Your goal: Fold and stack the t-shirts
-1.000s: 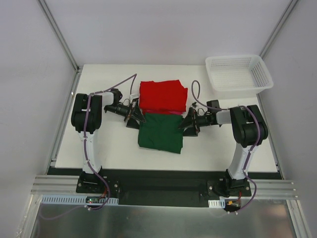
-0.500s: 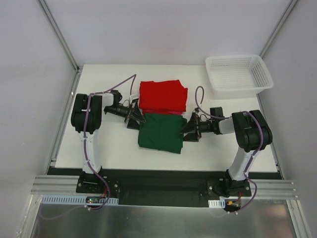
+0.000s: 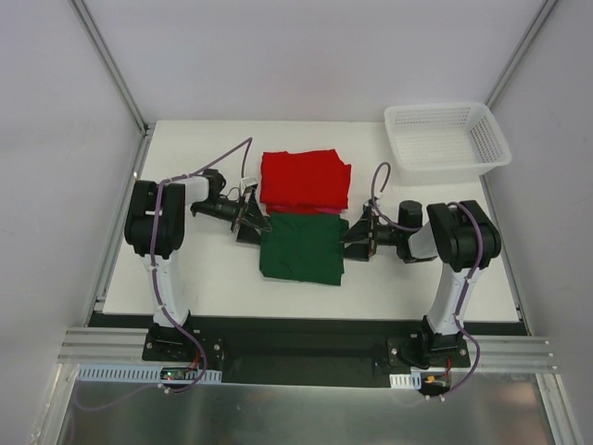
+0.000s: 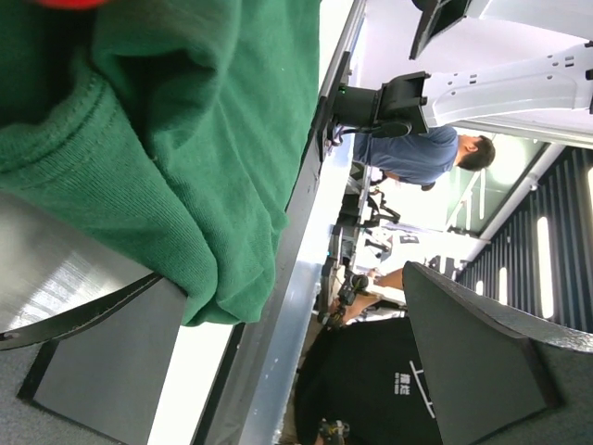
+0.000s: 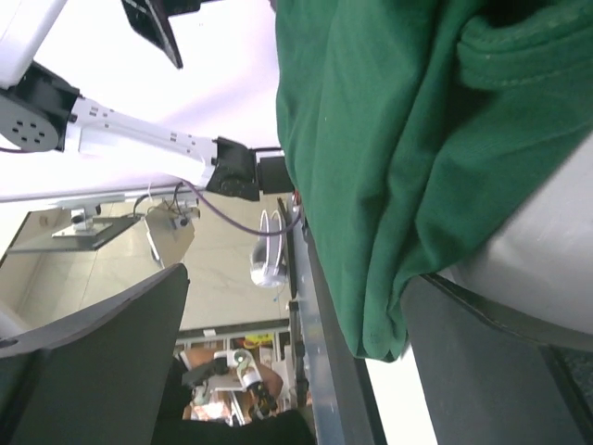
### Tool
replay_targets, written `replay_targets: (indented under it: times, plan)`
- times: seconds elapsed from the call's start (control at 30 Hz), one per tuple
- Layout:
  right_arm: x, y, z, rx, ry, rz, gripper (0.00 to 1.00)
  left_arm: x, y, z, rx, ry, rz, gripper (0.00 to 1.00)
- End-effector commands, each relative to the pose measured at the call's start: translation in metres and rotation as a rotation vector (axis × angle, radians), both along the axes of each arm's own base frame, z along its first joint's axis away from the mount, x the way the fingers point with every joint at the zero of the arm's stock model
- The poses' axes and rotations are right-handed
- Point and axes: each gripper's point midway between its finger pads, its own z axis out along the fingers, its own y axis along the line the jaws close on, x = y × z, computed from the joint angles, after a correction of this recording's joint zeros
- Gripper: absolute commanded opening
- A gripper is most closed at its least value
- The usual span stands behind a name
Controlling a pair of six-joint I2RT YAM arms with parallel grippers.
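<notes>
Flanking the dark green t-shirt (image 3: pixel 301 248) at the centre of the top view are the left gripper (image 3: pixel 250 221), at its upper-left corner, and the right gripper (image 3: pixel 356 240), at its right edge. Both are standing with jaws wide apart and are clamping nothing. The green cloth is lying folded, its upper edge meeting the bright red t-shirt (image 3: pixel 304 180), which is sitting folded just above it in the frame. In both wrist views the green hem is bulging at the mouth of the spread jaws.

Step in hand, as judged: lifting the green shirt onto the red. Doing it well is calling for both grippers to be sliding low along the table (image 3: pixel 222 287), catching every layer of the fold, closing together and rising level so the fold is not opening.

Edges and room: the table's lower edge is lying well below the green shirt, and bare surface is running out to frame left and right. The white mesh basket (image 3: pixel 447 136) is sitting upper right, well apart from the right gripper. The red shirt's lower edge is the tight spot — the left gripper is working just beside it.
</notes>
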Motion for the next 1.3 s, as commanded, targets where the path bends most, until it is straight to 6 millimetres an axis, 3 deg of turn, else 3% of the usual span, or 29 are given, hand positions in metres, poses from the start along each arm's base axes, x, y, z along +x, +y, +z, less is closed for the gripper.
replay_targets:
  times: [0.0, 0.07, 0.1, 0.13, 0.17, 0.27, 0.37, 0.53, 0.77, 0.93, 1.27]
  plan:
    - [-0.004, -0.01, -0.04, -0.146, 0.097, -0.11, 1.0, -0.002, -0.002, 0.019, -0.019, -0.108, -0.018, 0.99]
    - [-0.007, -0.016, -0.044, -0.192, 0.013, -0.072, 1.0, -0.006, 0.0, 0.02, -0.009, -0.118, -0.019, 0.99]
    - [-0.027, -0.022, -0.047, -0.236, 0.135, -0.038, 1.0, -0.009, 0.0, 0.021, -0.011, -0.117, -0.02, 0.99]
    - [-0.036, -0.026, -0.049, -0.271, 0.129, -0.004, 1.0, -0.014, 0.0, 0.021, -0.012, -0.11, -0.02, 0.99]
    - [-0.034, -0.029, -0.047, -0.296, 0.052, 0.033, 1.0, -0.016, 0.0, 0.02, -0.011, -0.106, -0.02, 0.99]
    - [-0.038, -0.034, -0.036, -0.312, 0.057, 0.05, 1.0, -0.019, 0.001, 0.021, -0.006, -0.105, -0.021, 0.99]
    - [-0.046, -0.039, -0.042, -0.326, 0.095, 0.048, 1.0, -0.015, 0.001, 0.022, -0.011, -0.117, -0.021, 0.99]
    - [-0.02, -0.038, -0.054, -0.32, 0.124, -0.014, 1.0, -0.011, 0.0, 0.022, -0.016, -0.107, -0.018, 0.99]
    - [0.009, -0.031, -0.054, -0.314, 0.086, -0.073, 1.0, -0.019, 0.001, 0.016, 0.008, -0.094, -0.024, 0.99]
    - [0.004, -0.021, -0.051, -0.309, 0.089, -0.059, 1.0, -0.03, 0.003, 0.008, 0.05, -0.074, -0.03, 0.99]
    - [0.021, -0.005, -0.036, -0.285, 0.036, -0.059, 1.0, -0.038, 0.008, -0.014, 0.125, -0.056, -0.063, 0.99]
